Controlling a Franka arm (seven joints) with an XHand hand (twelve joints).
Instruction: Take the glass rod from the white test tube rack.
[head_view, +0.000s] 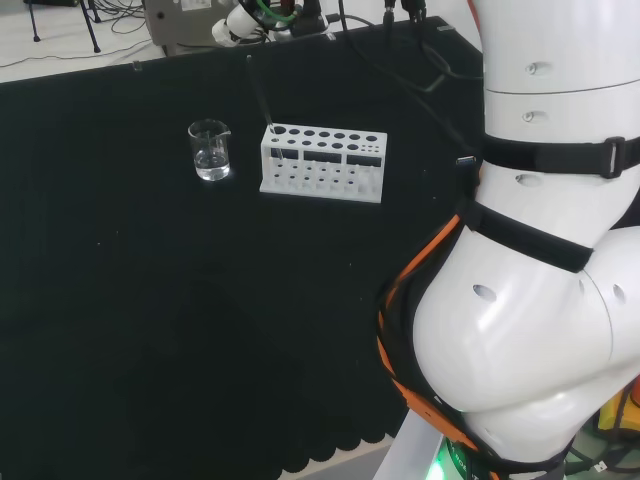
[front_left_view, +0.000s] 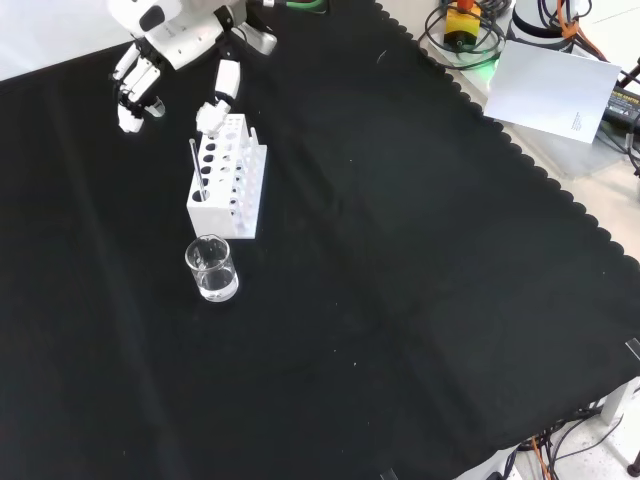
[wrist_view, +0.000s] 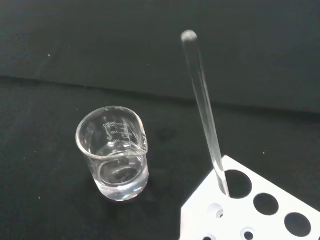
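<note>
At upper left of the front view, the hand (front_left_view: 150, 65) hovers empty, fingers loosely bent, beside the white test tube rack (front_left_view: 228, 178). The glass rod (front_left_view: 197, 170) leans in a corner hole. A careless reach could tip the rack or the nearby beaker (front_left_view: 211, 269).

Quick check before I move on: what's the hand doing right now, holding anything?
Hand: open, fingers relaxed, holding nothing; it hovers beyond the white test tube rack. The glass rod stands in a corner hole.
</note>
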